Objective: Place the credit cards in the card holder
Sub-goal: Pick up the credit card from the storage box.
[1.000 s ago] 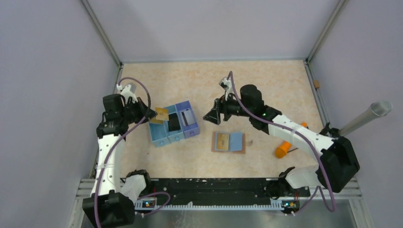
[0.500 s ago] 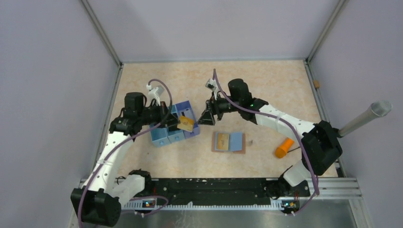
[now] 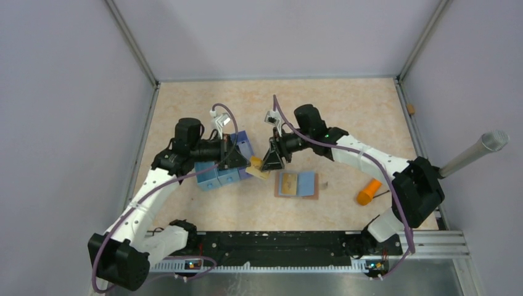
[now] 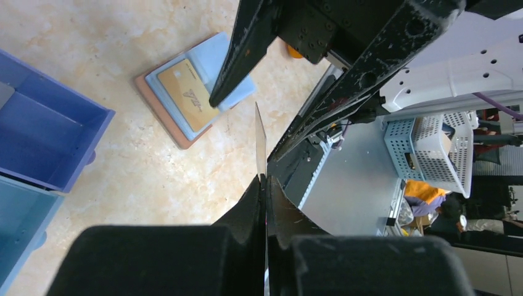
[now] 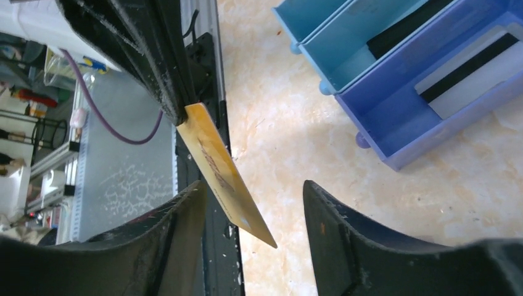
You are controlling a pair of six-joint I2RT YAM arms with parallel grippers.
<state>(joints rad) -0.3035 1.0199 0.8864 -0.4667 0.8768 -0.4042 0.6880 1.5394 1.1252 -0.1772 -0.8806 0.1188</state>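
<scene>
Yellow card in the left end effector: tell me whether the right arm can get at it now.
Probably yes. The yellow card juts free of the shut left end effector, and the open right end effector has a finger on either side of it; nothing stands between.

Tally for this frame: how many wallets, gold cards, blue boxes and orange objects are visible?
Brown wallet: 1
Gold cards: 2 (one gripped, one in the wallet)
Blue boxes: 3
Orange carrot-shaped object: 1
Total: 7
</scene>
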